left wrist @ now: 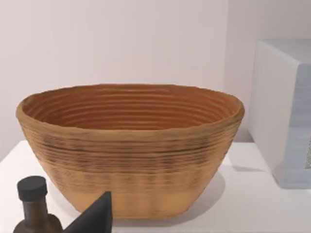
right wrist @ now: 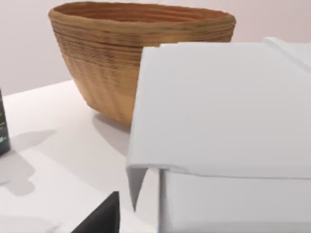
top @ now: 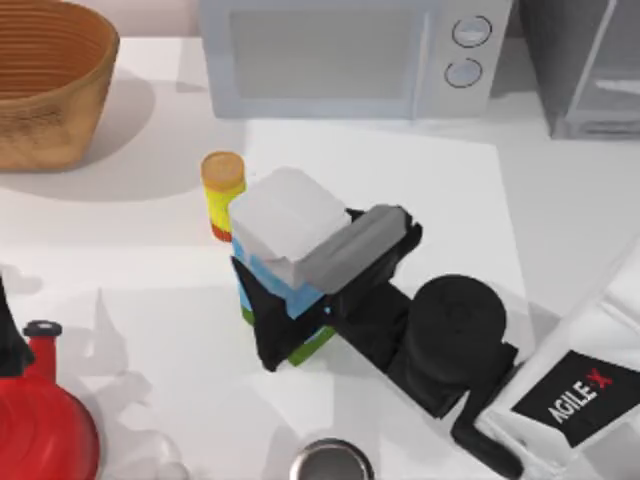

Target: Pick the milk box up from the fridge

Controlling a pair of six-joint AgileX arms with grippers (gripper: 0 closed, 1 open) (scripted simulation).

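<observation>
1. The right arm reaches in from the lower right, its hand [top: 300, 290] clamped across the milk box [top: 285, 215], one dark finger on each side.
2. The box has a white top, light blue body and green base.
3. It stands roughly upright at mid-surface [top: 420, 190], just beside the canister [top: 222, 190], well apart from the fridge [top: 590, 70].

Wicker basket [top: 45, 80] far left, microwave [top: 350, 55] behind – yellow canister [top: 222, 195], red kettle [top: 40, 420]
</observation>
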